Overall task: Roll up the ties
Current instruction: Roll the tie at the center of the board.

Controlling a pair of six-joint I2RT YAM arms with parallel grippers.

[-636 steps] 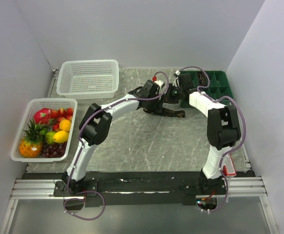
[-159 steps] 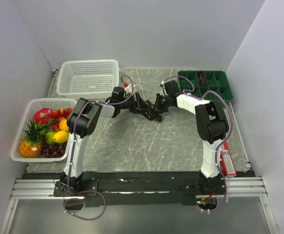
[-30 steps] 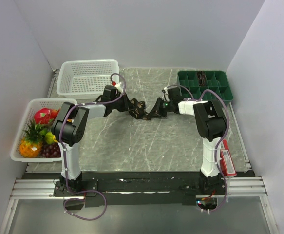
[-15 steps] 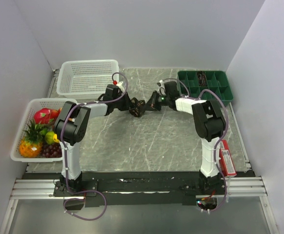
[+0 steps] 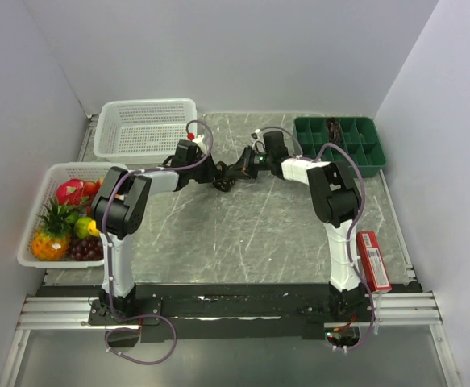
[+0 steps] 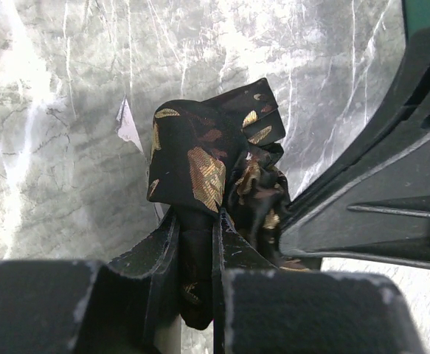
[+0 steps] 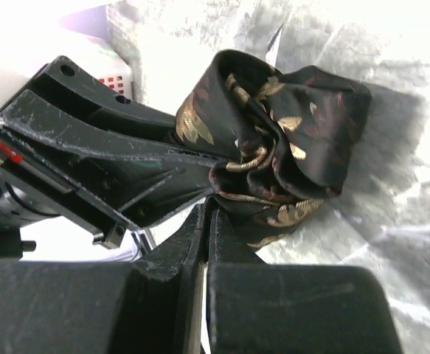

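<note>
Top external view: the two arms meet over the far half of the desk (image 5: 243,234). The tie (image 5: 226,182) sits between them as a small dark lump, not far from the white basket (image 5: 146,129). In the left wrist view the left end effector (image 6: 196,221) is clamped on the tie. A fold of the cloth is stuck between its two fingers, and the rest puffs out past the tips, black with gold marks. In the right wrist view the right end effector (image 7: 204,212) has its fingers pressed together, with the tips right against the edge of the lump. I cannot tell if a thin bit of cloth is caught between them. I think the step here is winding the tie into a roll. The lump looks bunched and wrinkly, not neat. To do this well, the left side should hold tight and be the middle of the roll. The right side should take the loose cloth and lay it flat around that middle, slowly, with a soft pull so it stays snug. Too hard a pull could slide the tie out of the left grip. The two end effectors are very close, so they could bump.
</note>
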